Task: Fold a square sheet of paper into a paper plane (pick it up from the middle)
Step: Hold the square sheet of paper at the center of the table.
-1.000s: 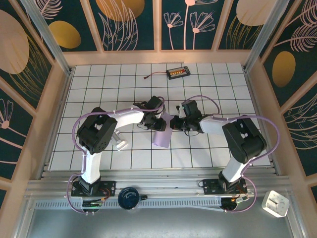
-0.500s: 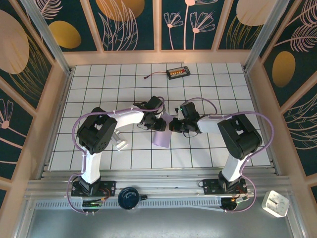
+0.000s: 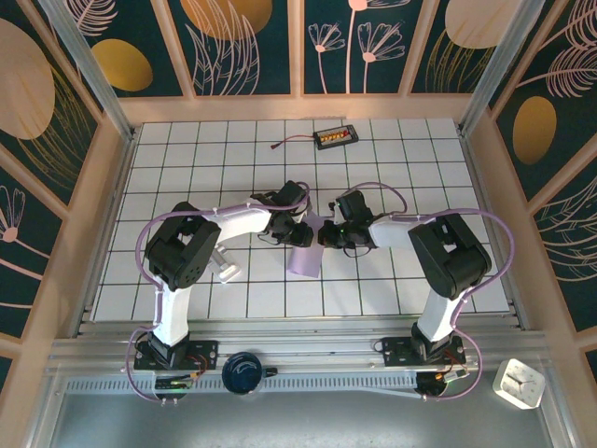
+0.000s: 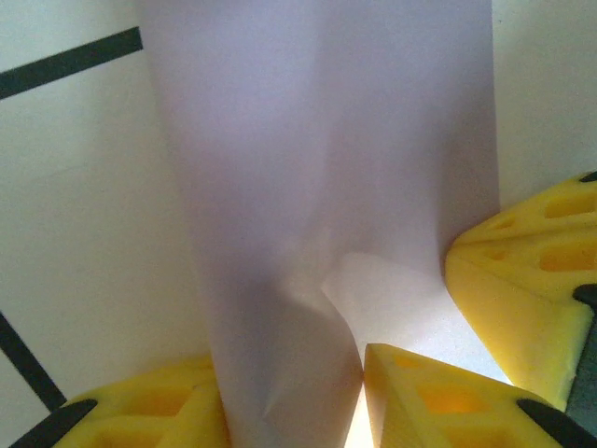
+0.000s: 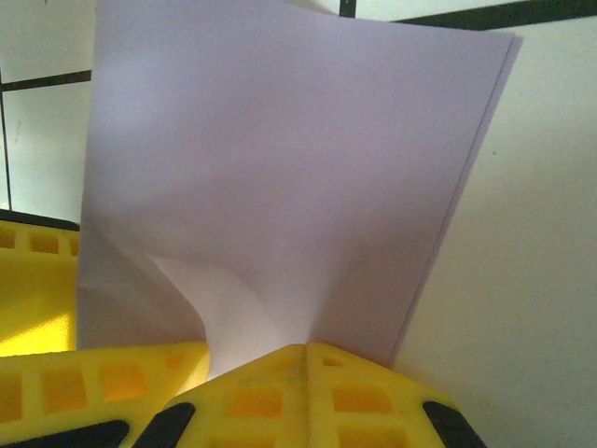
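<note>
The square sheet of paper [image 3: 305, 260] is pale lavender and folded over into a narrow doubled rectangle at the table's middle, not a dart. Its upper edge rises between my two grippers, which meet tip to tip. My left gripper [image 3: 300, 232] has the paper bunched between its yellow fingers [image 4: 140, 411], touching both sides. The paper [image 4: 308, 168] runs away from it across the tiles. My right gripper [image 3: 328, 236] is shut, its tips [image 5: 306, 347] pinching the near edge of the sheet [image 5: 280, 168]. A curled inner layer [image 5: 224, 308] shows beside them.
A small silvery-white block [image 3: 227, 272] lies by the left arm. A black box with orange connectors [image 3: 335, 137] and its cable [image 3: 284, 143] sit at the far side. Wooden walls [image 3: 112, 187] fence the tiled table [image 3: 410, 168].
My right gripper has come down a little, closer to the table. The left arm and the paper have stayed put.
</note>
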Tool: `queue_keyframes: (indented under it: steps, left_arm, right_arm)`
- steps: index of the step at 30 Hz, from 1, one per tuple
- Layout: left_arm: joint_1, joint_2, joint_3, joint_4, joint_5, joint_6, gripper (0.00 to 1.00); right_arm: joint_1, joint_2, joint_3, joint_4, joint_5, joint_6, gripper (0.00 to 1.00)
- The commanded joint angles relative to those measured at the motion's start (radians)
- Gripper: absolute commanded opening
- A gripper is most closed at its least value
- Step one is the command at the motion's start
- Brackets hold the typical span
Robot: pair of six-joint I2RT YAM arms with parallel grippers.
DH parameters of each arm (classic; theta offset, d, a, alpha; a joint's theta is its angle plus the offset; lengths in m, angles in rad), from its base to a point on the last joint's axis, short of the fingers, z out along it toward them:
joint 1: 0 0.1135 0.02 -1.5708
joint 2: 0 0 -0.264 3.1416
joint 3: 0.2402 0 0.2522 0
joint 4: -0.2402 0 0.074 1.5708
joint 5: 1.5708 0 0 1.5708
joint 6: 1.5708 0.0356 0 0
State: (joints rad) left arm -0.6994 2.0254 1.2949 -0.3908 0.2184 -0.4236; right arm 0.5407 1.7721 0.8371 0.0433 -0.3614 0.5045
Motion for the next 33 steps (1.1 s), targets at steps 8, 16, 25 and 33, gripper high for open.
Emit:
queue_keyframes:
  steps: [8, 16, 25, 33]
  left_arm:
    - [0.009, 0.118, -0.067, -0.072, -0.12, -0.006, 0.39]
    - [0.011, 0.097, -0.033, -0.088, -0.128, -0.017, 0.48]
    - [0.012, 0.03, -0.02, -0.114, -0.164, -0.023, 0.61]
    - [0.013, -0.095, -0.009, -0.14, -0.168, -0.028, 0.69]
  right_arm:
    - [0.001, 0.083, -0.007, -0.178, 0.131, -0.002, 0.0]
    - [0.001, 0.095, -0.012, -0.187, 0.134, -0.004, 0.0]
    - [0.001, 0.104, -0.012, -0.203, 0.139, -0.007, 0.0]
    - [0.001, 0.105, -0.014, -0.201, 0.139, -0.006, 0.0]
